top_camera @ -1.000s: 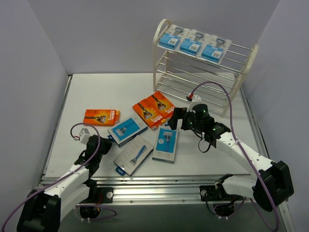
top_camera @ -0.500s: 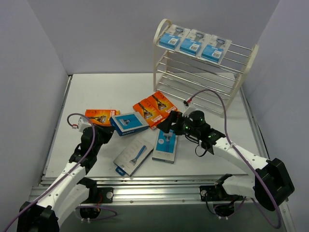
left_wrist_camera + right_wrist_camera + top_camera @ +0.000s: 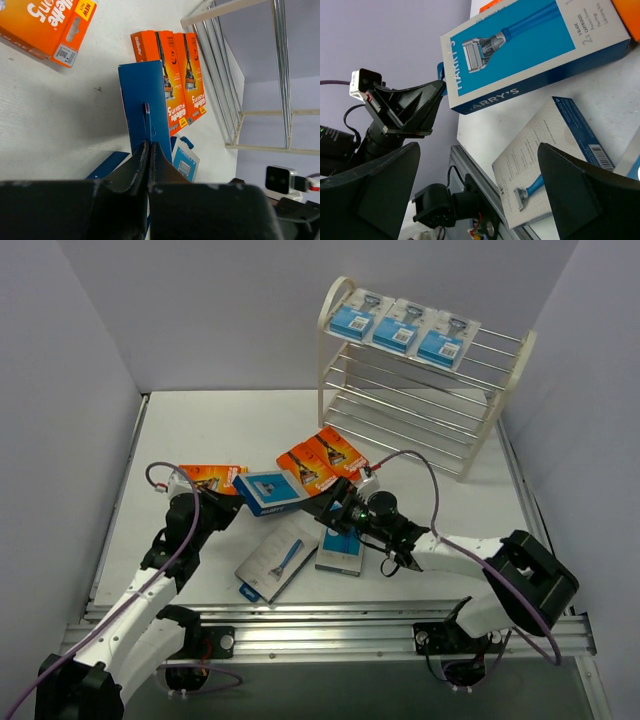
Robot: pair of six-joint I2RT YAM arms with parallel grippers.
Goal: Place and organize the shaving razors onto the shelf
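My left gripper (image 3: 228,496) is shut on the hang tab of a blue razor pack (image 3: 272,492) and holds it off the table; the left wrist view shows the shut jaws (image 3: 149,146) on the pack's edge (image 3: 145,95). My right gripper (image 3: 320,508) is open and empty, just right of that pack, which fills the top of the right wrist view (image 3: 530,50). The cream shelf (image 3: 500,405) stands at the back right with three blue packs (image 3: 397,328) on its top tier. Three orange boxes lie on the table: one at the left (image 3: 205,478), two side by side (image 3: 322,460).
A grey-white razor pack (image 3: 277,562) and a blue-white pack (image 3: 343,542) lie flat near the front of the table. The shelf's two lower tiers (image 3: 420,405) hold nothing. Purple walls close in left, right and back.
My left gripper has lifted the blue pack off the table and carried it right and farther back. My right arm has swung left, towards the pack.
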